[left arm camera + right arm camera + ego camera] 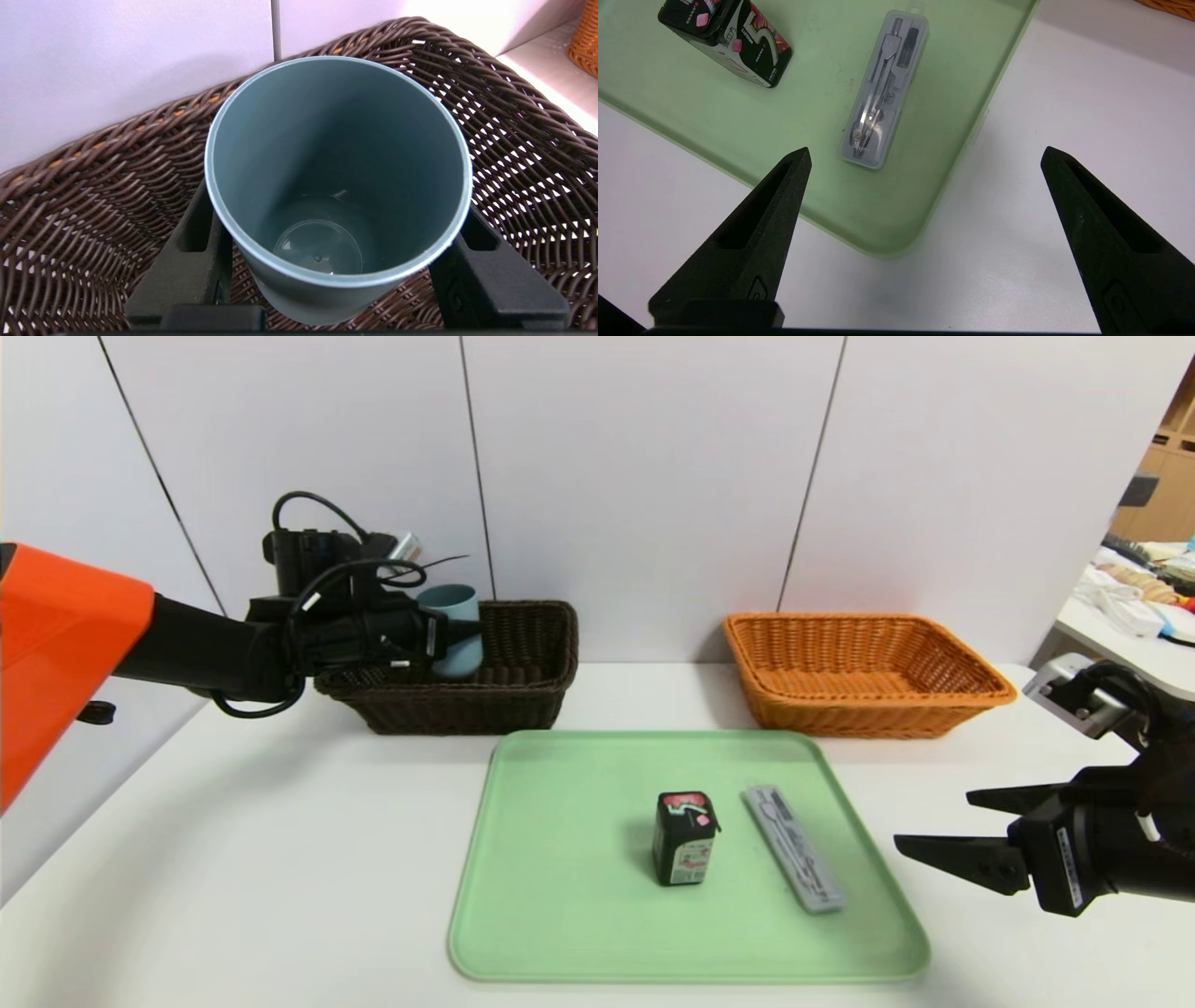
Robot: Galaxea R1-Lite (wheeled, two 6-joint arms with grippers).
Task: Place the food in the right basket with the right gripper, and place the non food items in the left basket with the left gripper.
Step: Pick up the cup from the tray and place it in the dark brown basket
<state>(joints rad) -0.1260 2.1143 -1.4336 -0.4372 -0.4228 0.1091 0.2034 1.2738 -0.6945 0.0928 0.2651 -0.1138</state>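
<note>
- Head view: the left gripper (pixel 439 639), a black two-fingered claw on a black arm with an orange shell, is holding the light blue-grey plastic cup (pixel 455 627) upright over the rectangular dark brown woven wicker basket (pixel 523 695); the cup's base is sitting low between the basket walls, though whether it is resting on the floor cannot be told.
- The rectangular orange-tan woven wicker basket (pixel 864 705) is standing with nothing visible inside.
- On the pale green plastic tray (pixel 560 896), the small black carton with a red-pink top (pixel 685 837) is standing upright, and the long flat grey transparent case (pixel 793 847) is lying just beside it, apart.
- The right gripper (pixel 943 826), a black claw with pointed jaws, is hovering beyond the tray's right edge, fingers spread wide and empty.
- Left wrist view: the black fingers (pixel 187 261) are clasping the cup on both sides, with brown wicker all around.
- Right wrist view: the open jaws are framing the tray corner; the case is showing a drawing compass inside, the carton farther off.
- Judgement: the first item is nearly delivered but not released; the case and the carton are both waiting.
</note>
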